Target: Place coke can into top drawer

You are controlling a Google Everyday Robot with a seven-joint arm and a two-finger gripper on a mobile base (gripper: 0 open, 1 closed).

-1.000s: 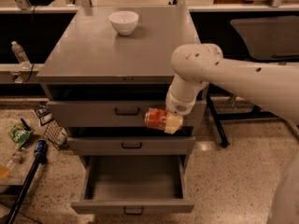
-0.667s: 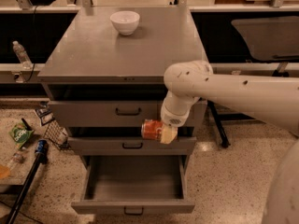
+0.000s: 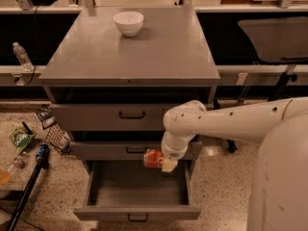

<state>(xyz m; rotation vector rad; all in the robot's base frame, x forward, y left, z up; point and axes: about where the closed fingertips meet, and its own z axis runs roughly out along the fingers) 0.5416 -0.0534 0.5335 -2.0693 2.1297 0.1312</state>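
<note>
My gripper [image 3: 160,161] is shut on the red coke can [image 3: 152,159] and holds it on its side, above the back right part of the open drawer. The bottom drawer [image 3: 137,211], grey with a small black handle, is the lowest tier and is pulled out, its inside bare. The two grey drawers above it [image 3: 130,114] are shut. My white arm [image 3: 231,124] reaches in from the right, its wrist just in front of the middle drawer.
A white bowl [image 3: 128,22] stands on the grey cabinet top [image 3: 130,57] at the back. A plastic bottle [image 3: 21,56] stands on a ledge at left. A green bag [image 3: 20,139], a blue can and a black pole [image 3: 24,196] lie on the floor left.
The arm has come down and to the left with the can, from in front of the upper drawers to just above the open lowest drawer.
</note>
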